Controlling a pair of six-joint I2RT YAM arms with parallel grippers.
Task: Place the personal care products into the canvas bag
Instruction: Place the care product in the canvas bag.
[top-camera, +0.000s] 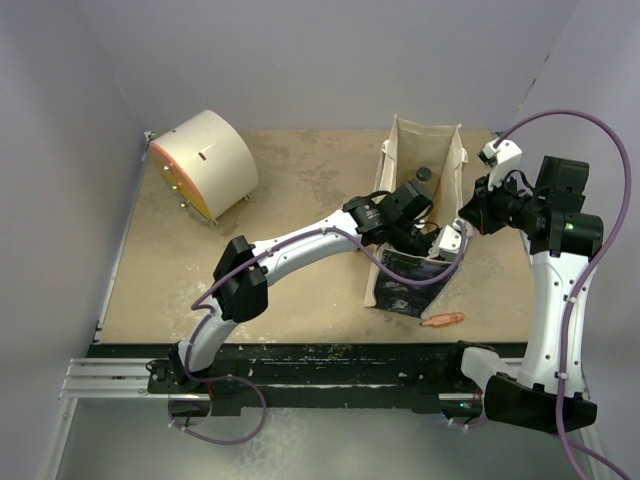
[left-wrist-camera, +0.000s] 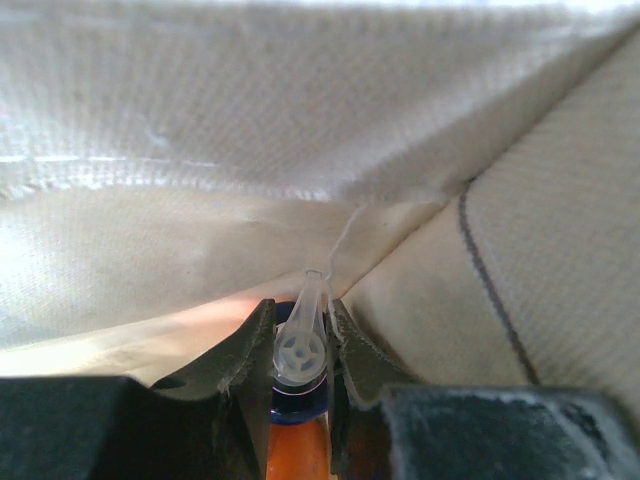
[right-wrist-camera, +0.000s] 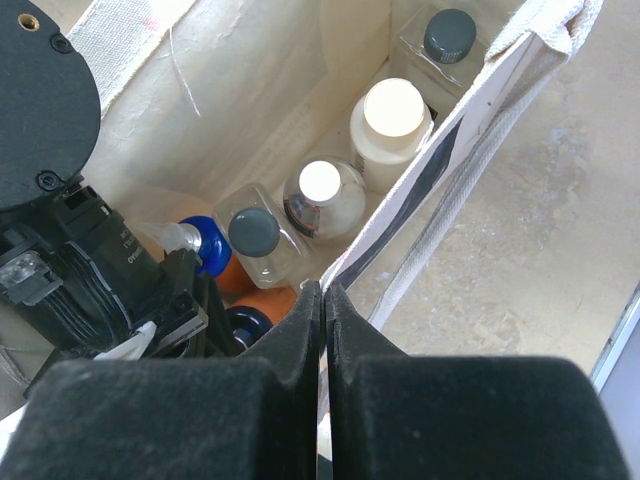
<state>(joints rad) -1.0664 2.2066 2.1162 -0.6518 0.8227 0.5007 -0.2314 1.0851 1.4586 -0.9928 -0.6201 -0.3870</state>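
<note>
Left jaws gripping orange bottle (left-wrist-camera: 299, 450), inside canvas bag (left-wrist-camera: 250, 130)

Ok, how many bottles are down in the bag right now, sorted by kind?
Orange bottle, blue cap: 2 (one held by the left gripper)
Clear bottle, black cap: 2
Silver bottle, white cap: 1
Cream bottle: 1
Total in the bag: 6
</note>
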